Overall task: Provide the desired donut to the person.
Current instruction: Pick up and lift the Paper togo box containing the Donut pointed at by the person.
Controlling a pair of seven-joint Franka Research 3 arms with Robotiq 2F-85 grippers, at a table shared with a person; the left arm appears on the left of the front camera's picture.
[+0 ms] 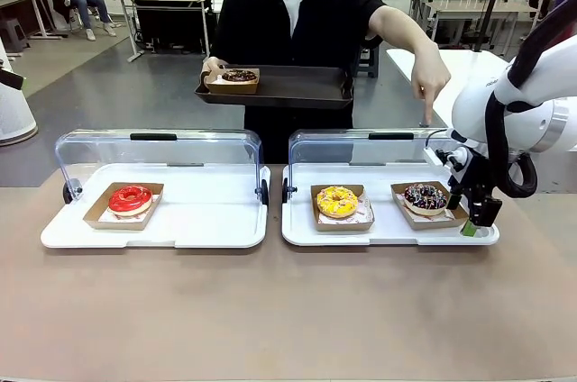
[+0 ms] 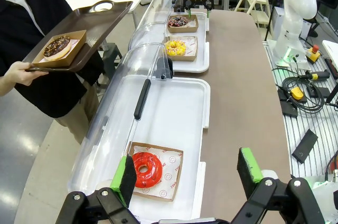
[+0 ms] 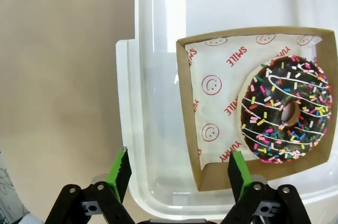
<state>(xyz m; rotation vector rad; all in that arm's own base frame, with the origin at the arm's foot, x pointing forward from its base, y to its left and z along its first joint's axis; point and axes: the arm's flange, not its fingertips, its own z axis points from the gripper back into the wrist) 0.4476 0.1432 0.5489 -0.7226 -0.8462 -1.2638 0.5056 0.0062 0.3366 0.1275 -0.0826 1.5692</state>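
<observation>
Front view: person's hand (image 1: 433, 76) points at sprinkled chocolate donut (image 1: 425, 195), on right white tray (image 1: 388, 236).
Right end effector (image 1: 479, 217): released, one pad over the cardboard tray (image 3: 214, 177) rim.
Left end effector (image 2: 186, 174): released.
Risk: a thin-wall pinch may tip the cardboard tray and the donut slides.

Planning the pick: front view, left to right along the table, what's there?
Red-glazed ring donut → yellow-iced ring donut → chocolate ring donut with coloured sprinkles → black right gripper with green pads
</observation>
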